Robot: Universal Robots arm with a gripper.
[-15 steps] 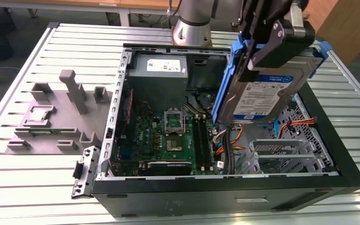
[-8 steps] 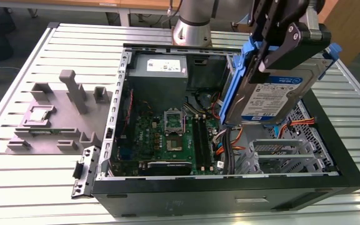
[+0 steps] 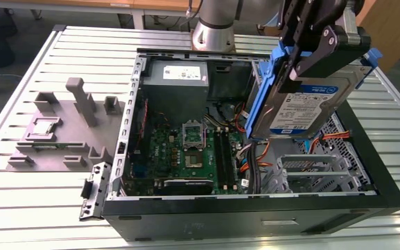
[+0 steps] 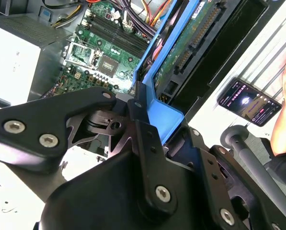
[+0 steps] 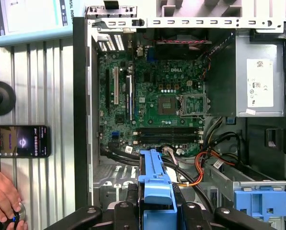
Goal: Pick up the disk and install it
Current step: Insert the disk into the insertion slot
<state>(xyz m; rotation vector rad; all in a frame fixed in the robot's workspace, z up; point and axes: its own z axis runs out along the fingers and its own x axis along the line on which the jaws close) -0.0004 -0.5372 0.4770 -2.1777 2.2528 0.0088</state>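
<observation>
The pincer (image 3: 316,54) is shut tight on the disk (image 3: 301,109), holding it by the blue frame that goes round it. The disk hangs in the air on its edge, a bit tilted, with its white and blue sticker facing out. It is over the open computer box (image 3: 366,203), on the exterior view's right, just above an empty metal cage (image 3: 311,169) inside the box. So I think the picking up part is done. The putting in part is not done, because the disk is not sitting in any slot yet. The green board (image 3: 186,151) with all its little parts lies flat in the box, with orange and black wires (image 3: 249,156) bunched beside it. In the first wrist view another blue plastic piece (image 5: 260,203) sits low in the box, and I cannot tell what it is for. Out on the counter (image 3: 40,208) a phone (image 5: 18,141) lies flat, and a person's hand (image 5: 4,201) rests near it on something small and round. The black body of the pincer covers where its tips press the frame, so I cannot tell how deep the grip goes. I also cannot tell how close the disk's low edge is to the cage.
</observation>
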